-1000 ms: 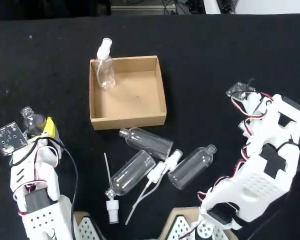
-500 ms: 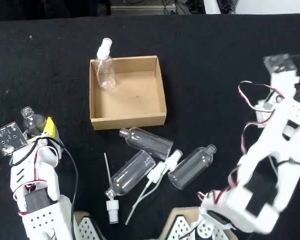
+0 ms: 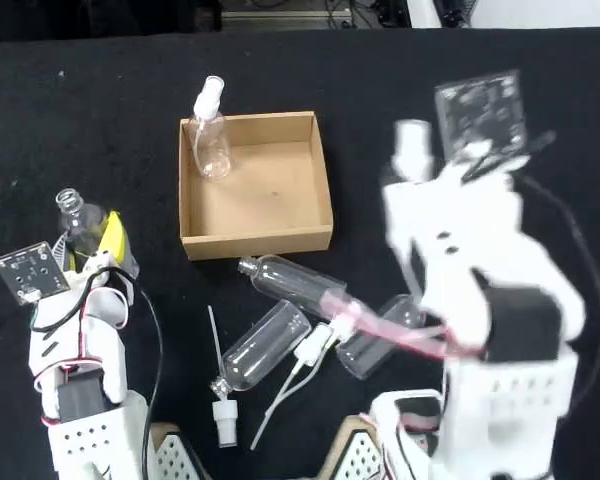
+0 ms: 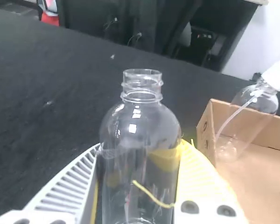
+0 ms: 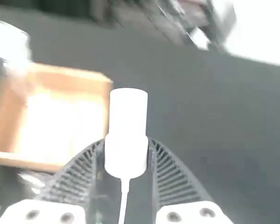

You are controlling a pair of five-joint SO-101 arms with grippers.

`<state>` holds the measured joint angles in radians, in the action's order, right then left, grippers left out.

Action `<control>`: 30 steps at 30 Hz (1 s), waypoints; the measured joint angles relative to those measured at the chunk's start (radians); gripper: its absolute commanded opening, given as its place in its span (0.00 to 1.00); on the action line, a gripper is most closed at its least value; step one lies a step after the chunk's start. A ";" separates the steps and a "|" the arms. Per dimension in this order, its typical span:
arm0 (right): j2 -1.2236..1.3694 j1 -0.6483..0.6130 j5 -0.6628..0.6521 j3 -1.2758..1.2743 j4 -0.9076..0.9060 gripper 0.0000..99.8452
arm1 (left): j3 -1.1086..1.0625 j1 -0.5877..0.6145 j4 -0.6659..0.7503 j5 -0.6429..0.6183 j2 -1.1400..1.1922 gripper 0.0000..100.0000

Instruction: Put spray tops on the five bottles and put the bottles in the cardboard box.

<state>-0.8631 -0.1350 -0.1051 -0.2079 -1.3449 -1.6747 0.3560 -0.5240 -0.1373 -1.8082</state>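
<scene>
My left gripper (image 3: 88, 243) is shut on an uncapped clear bottle (image 3: 77, 222), held upright at the table's left, left of the cardboard box (image 3: 322, 190). In the left wrist view the bottle (image 4: 140, 140) stands between the fingers with its neck open. To the right of the box, my right gripper (image 3: 412, 165) is raised and shut on a white spray top (image 3: 412, 138), whose tube hangs down (image 5: 127, 133). A capped bottle (image 3: 209, 130) stands in the box's far left corner. Three uncapped bottles (image 3: 292, 283) (image 3: 263, 345) (image 3: 378, 340) lie in front of the box.
Three loose spray tops (image 3: 225, 417) (image 3: 332, 332) with long tubes lie among the lying bottles near the front edge. The black table (image 3: 100, 110) is bare behind and to the left of the box.
The right arm has swung from the table's right edge toward the middle, beside the box. The left arm has shifted the open bottle slightly farther back and to the right.
</scene>
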 measured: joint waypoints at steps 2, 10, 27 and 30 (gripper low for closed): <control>-0.018 -0.120 0.061 0.000 0.054 0.01 | 0.000 -0.006 0.005 0.000 0.000 0.12; -0.025 -0.393 0.178 -0.146 0.499 0.01 | -0.003 -0.078 0.041 0.000 0.000 0.12; -0.025 -0.413 0.180 -0.259 0.950 0.01 | -0.003 -0.170 0.178 -0.009 0.000 0.12; -0.025 -0.413 0.180 -0.259 0.950 0.01 | -0.003 -0.175 0.198 -0.009 0.000 0.12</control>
<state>-0.8876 -0.5478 0.0744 -0.4672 -0.3951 -1.6778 0.1811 -0.3261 -0.1465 -1.8082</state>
